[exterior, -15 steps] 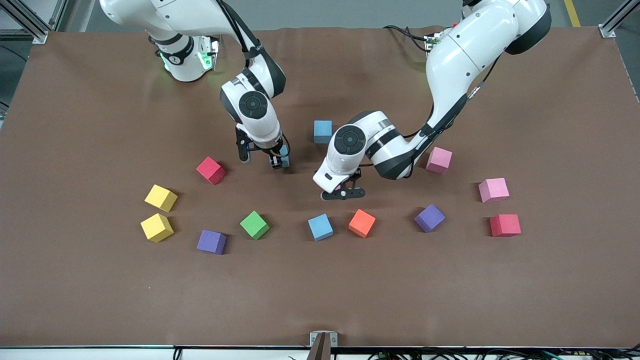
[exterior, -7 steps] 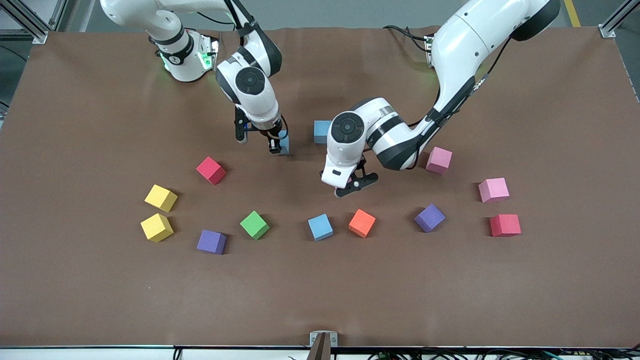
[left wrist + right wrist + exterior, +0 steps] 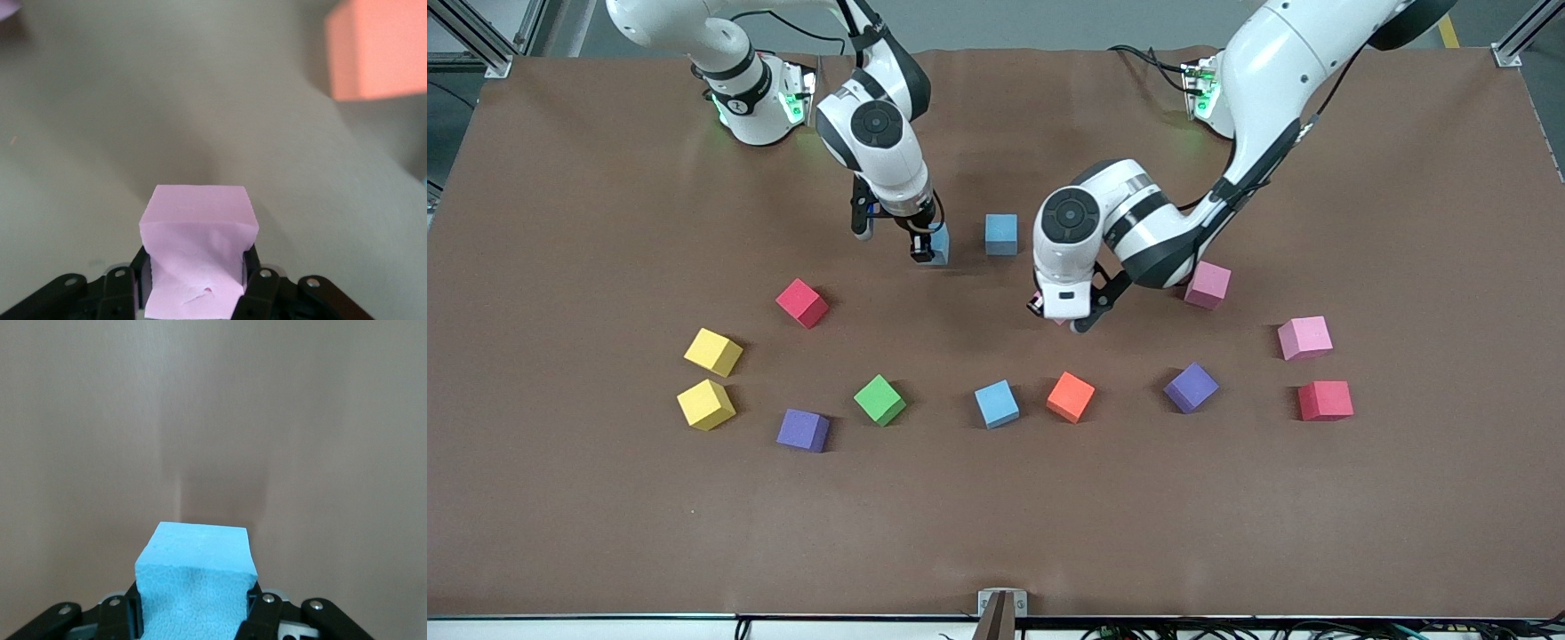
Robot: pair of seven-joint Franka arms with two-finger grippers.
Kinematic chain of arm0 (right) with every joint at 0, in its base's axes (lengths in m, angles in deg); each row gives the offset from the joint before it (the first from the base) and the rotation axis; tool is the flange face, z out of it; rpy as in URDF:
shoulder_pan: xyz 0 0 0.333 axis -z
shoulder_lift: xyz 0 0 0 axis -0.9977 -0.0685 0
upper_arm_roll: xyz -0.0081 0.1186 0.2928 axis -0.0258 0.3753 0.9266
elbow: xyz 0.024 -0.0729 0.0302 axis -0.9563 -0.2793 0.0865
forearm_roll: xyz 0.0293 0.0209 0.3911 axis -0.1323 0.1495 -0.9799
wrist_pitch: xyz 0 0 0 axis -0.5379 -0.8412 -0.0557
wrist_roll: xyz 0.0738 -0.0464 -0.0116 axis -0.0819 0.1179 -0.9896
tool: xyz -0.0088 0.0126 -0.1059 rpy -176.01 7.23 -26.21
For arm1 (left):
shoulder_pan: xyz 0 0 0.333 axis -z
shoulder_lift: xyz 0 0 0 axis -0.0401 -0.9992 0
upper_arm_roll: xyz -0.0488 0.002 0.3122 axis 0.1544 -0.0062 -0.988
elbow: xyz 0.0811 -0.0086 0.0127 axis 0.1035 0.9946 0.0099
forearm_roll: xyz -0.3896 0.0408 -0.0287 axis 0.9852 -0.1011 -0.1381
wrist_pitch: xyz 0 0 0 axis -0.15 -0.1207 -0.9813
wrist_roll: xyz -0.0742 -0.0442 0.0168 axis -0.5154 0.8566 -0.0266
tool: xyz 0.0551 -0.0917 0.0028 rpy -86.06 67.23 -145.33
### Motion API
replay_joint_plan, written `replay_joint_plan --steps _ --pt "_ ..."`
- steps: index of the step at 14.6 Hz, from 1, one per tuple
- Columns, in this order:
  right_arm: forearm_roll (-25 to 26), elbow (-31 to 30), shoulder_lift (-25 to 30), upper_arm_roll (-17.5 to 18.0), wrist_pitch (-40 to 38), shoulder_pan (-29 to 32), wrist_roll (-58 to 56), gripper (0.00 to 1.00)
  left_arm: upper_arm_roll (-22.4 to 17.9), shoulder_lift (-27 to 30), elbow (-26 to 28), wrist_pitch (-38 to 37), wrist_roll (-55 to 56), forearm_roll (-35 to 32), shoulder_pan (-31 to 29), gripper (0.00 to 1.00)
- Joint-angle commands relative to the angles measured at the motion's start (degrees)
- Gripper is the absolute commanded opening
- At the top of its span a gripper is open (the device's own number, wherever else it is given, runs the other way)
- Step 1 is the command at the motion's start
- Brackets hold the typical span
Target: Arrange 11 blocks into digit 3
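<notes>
My right gripper (image 3: 927, 246) is shut on a light blue block (image 3: 939, 244), which fills the space between its fingers (image 3: 197, 580). It hangs low over bare cloth beside a second light blue block (image 3: 1001, 234). My left gripper (image 3: 1063, 313) is shut on a pink block (image 3: 198, 247) that is almost hidden in the front view. It is over open table, behind the orange block (image 3: 1070, 396), which also shows in the left wrist view (image 3: 377, 50). Loose on the table are pink blocks (image 3: 1208, 284) (image 3: 1304, 338), purple ones (image 3: 1191, 388) (image 3: 803, 430), a green one (image 3: 879, 399) and two light blue ones (image 3: 997, 404).
Two yellow cubes (image 3: 713, 352) (image 3: 705, 404) sit toward the right arm's end, with a red cube (image 3: 801, 303) near them. Another red cube (image 3: 1325, 400) lies toward the left arm's end. The brown cloth (image 3: 996, 533) covers the table.
The right gripper has carried its light blue block away from the front camera, toward a resting light blue block. The left gripper has swung its pink block toward the left arm's end.
</notes>
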Motion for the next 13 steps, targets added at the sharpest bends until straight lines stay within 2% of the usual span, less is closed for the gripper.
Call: replay_joint_plan --steps 1,5,7,10,13 --pt "-1.0 -1.4 -1.0 -0.4 3.7 -2.7 1.8 0.0 3.2 2.5 4.6 1.4 12.5 1.0 -3.1 0.2" --pt "-0.9 -1.1 -2.8 -0.4 3.6 -5.0 1.7 0.0 3.6 3.1 7.1 4.1 28.5 1.0 -3.2 0.2" --pt "-0.9 -0.8 -3.6 -0.4 3.5 -5.8 1.6 0.0 3.8 2.9 7.8 5.3 31.9 1.0 -3.2 0.2" --pt "-0.9 0.0 -4.2 -0.4 3.2 -5.9 1.4 0.0 3.9 4.0 12.4 9.7 36.3 1.0 -3.3 0.2" --pt "-0.9 2.0 -5.9 -0.4 2.9 -6.1 1.4 0.0 4.0 3.9 13.5 10.3 41.2 1.1 -3.3 0.2"
